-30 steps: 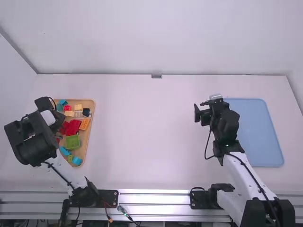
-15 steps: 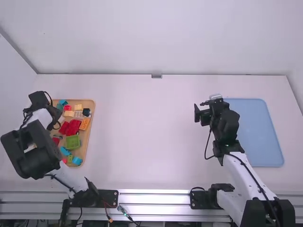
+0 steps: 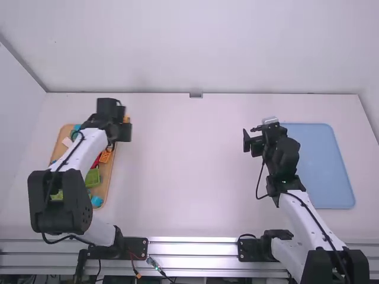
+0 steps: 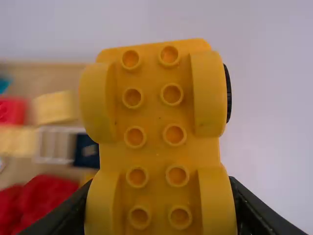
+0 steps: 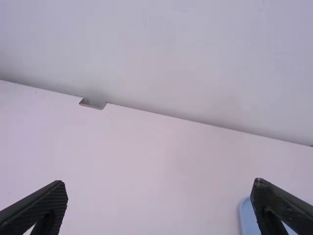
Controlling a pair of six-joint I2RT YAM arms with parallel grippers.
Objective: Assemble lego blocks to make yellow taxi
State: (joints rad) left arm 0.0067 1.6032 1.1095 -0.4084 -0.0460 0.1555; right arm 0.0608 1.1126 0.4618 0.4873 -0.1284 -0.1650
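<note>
Middle passable, sides blocked.
Tabletop [image 3: 189, 171] had room between left arm [image 3: 62, 204], above wooden tray [image 3: 108, 177] of blocks [image 3: 92, 177], and right arm [image 3: 283, 155], overlapping blue tray [image 3: 325, 165].

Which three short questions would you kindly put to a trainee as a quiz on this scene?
1. Name the thing that the left tool holds.
2. True or false: the fingers of the right tool are closed together.
3. Where on the table does the blue tray lie: a) the left side, b) the middle, c) the right side?

Key: 1. A yellow studded block; 2. false; 3. c.
</note>
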